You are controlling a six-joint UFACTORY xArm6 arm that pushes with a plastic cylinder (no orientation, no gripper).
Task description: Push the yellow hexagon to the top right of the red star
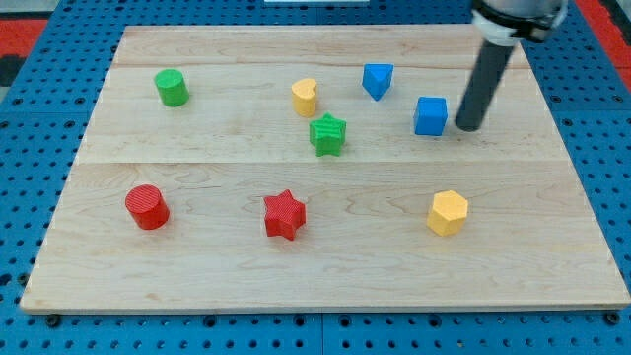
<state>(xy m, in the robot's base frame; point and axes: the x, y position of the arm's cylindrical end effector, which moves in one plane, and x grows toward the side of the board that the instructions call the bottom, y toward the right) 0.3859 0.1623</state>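
The yellow hexagon point(448, 212) lies at the view's lower right of the wooden board. The red star point(285, 214) lies at the lower middle, well to the left of the hexagon and level with it. My tip point(465, 128) touches down at the upper right, just right of the blue cube point(430, 115), and above the yellow hexagon with a clear gap between them.
A blue triangular block point(377, 79) and a yellow heart-like block point(305, 97) lie at the upper middle, a green star point(328, 134) below them. A green cylinder point(172, 87) is at the upper left, a red cylinder point(147, 206) at the lower left. The board point(197, 266) ends on a blue pegboard surface.
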